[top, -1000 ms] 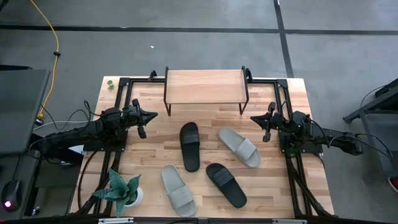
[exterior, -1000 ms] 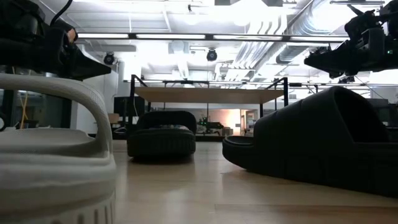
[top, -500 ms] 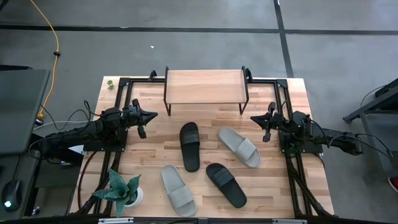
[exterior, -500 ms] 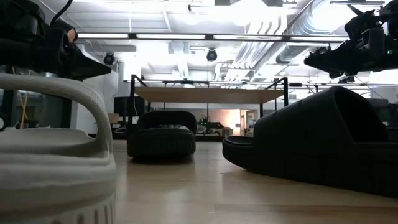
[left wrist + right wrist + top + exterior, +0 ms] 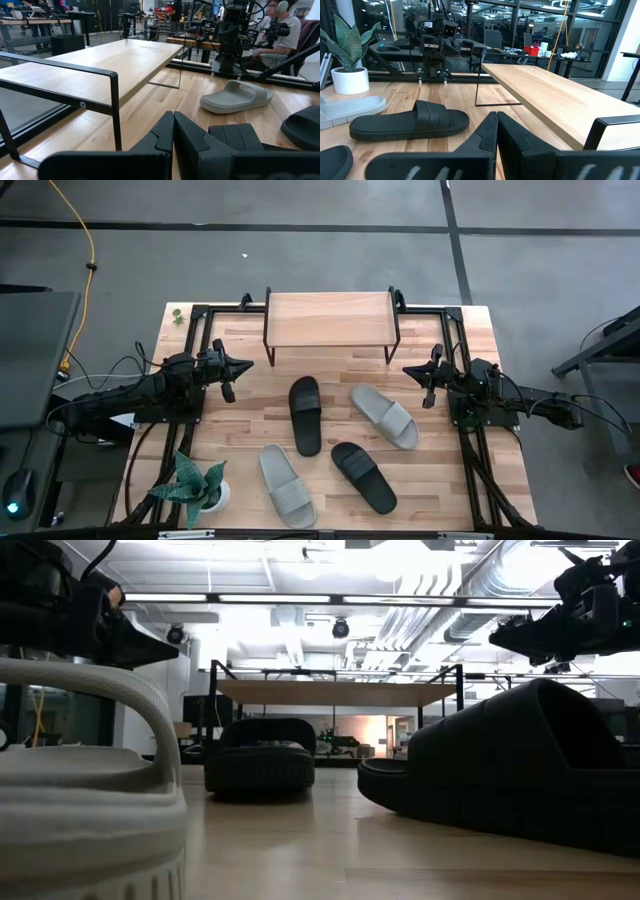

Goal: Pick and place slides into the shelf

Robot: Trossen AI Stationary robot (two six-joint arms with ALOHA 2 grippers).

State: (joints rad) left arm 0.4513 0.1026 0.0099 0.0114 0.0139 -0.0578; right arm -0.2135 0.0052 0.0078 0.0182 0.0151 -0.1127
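Four slides lie sole-down on the table in the high view: a black one (image 5: 305, 414) mid-table, a grey one (image 5: 384, 415) to its right, a second grey one (image 5: 286, 484) near the front edge, a second black one (image 5: 363, 476) front right. The shelf (image 5: 331, 320), a low plank rack on black legs, stands at the far side with nothing on it. My left gripper (image 5: 243, 365) hovers shut at the table's left side, pointing right. My right gripper (image 5: 409, 369) hovers shut at the right side, pointing left. Neither touches anything.
A potted plant (image 5: 198, 485) stands at the table's front left corner. Black frame rails (image 5: 196, 340) run along the left and right sides of the table. A person sits beyond the table in the left wrist view (image 5: 285, 25). Bare wood lies between shelf and slides.
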